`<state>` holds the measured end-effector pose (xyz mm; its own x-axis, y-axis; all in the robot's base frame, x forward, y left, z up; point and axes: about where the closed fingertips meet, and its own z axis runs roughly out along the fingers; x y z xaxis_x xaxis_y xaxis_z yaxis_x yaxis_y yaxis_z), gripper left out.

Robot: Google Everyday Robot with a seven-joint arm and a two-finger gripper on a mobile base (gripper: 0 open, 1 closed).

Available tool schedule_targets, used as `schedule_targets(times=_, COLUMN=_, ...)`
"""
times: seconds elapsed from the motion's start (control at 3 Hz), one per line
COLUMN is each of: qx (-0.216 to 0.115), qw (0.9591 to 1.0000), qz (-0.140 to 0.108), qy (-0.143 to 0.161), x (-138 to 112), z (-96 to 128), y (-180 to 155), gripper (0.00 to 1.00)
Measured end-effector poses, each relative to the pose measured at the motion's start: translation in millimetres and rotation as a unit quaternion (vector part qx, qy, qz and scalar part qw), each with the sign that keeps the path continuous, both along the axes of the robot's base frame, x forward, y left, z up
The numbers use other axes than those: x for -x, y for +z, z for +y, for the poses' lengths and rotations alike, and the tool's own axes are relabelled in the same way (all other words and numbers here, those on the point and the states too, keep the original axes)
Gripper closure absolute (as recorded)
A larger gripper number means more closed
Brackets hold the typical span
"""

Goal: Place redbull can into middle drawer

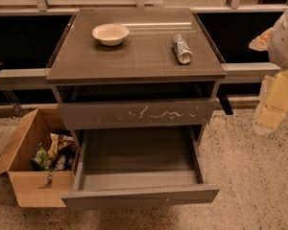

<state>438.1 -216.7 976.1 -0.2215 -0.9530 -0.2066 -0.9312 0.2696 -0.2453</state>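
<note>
The redbull can [182,49], slim and silvery with bluish markings, lies on its side at the right of the cabinet top [134,59]. The middle drawer [140,195] is pulled far out below; its grey inside holds nothing. My gripper [271,110] hangs at the right edge of the view, beside the cabinet and well to the right of the can, about level in the picture with the front edge of the cabinet top. It holds nothing that I can see.
A cream bowl [110,34] stands at the back left of the cabinet top. The drawer front with white scratches [137,113] is slightly out above the middle drawer. A cardboard box [31,186] with snack packets [50,155] stands on the floor at the left.
</note>
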Motion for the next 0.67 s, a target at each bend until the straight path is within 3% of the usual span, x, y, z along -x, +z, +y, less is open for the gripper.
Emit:
schedule_targets(times=0.33, qx=0.0, qw=1.0, qz=-0.002, qy=0.0, x=-1, z=0, y=1, gripper=0.0)
schedule_targets(times=0.67, qx=-0.022, qw=0.9996, qz=-0.014, qy=-0.014, x=-33, z=8, y=-4, gripper=0.0)
